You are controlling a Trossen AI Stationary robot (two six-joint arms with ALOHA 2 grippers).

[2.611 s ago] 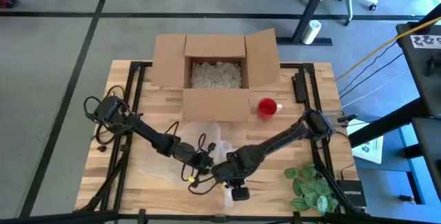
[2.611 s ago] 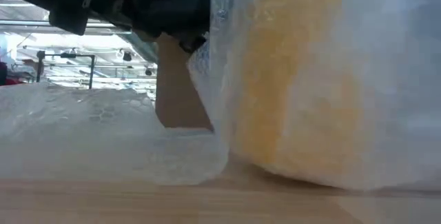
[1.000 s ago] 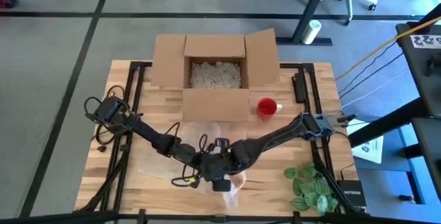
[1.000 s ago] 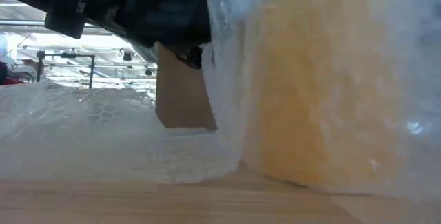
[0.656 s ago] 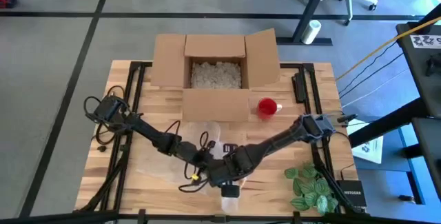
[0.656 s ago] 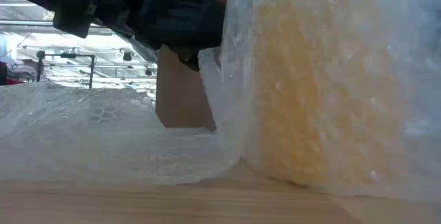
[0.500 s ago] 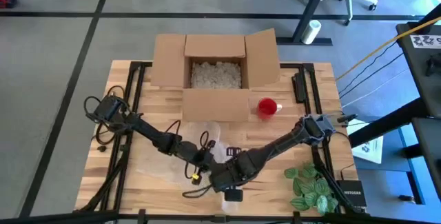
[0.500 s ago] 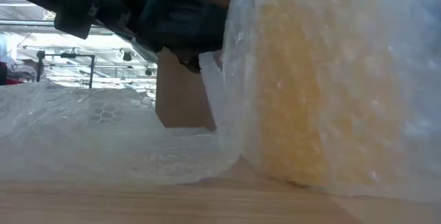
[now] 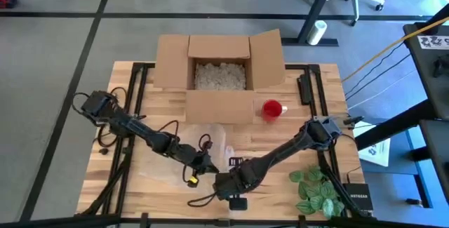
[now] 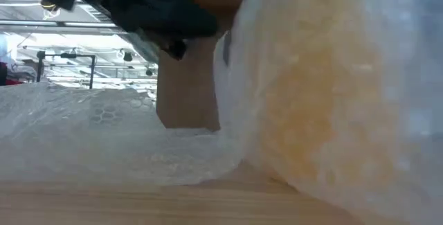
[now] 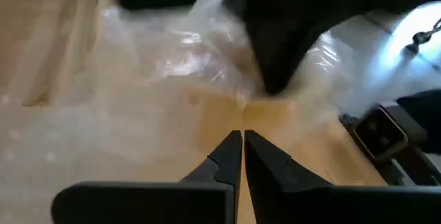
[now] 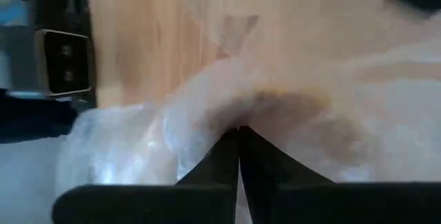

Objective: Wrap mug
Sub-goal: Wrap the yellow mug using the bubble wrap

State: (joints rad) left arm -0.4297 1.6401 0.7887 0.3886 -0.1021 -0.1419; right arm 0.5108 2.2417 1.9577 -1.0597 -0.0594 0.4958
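Observation:
A yellow mug (image 10: 325, 114) sits bundled in clear bubble wrap (image 10: 124, 149) near the table's front edge, filling the right of the low view. In the high view my right arm covers it, and the loose part of the sheet (image 9: 210, 140) lies flat on the table behind. My right gripper (image 12: 239, 131) is over the bundle, shut on the wrap. My left gripper (image 11: 242, 138) hovers shut just left of the bundle (image 9: 202, 163), with nothing showing between its fingers. My right gripper pinches a raised fold of bubble wrap (image 12: 227, 114) between its two fingers, on the part of the wrap that covers the mug. The fingers come slanting down from the table's right. The bundle rests on the table, the wrap drawn up around it.
An open cardboard box (image 9: 219, 66) of packing peanuts stands at the far middle. A red cup (image 9: 272, 109) sits by its right front corner. Green leaves (image 9: 316, 189) lie at the near right, and a black device (image 9: 304, 88) lies at the far right.
My right gripper has gone toward the table's near edge with the wrap, and the bundled mug has tipped toward the low camera. My left gripper has drawn up and back toward the table's left, away from the bundle.

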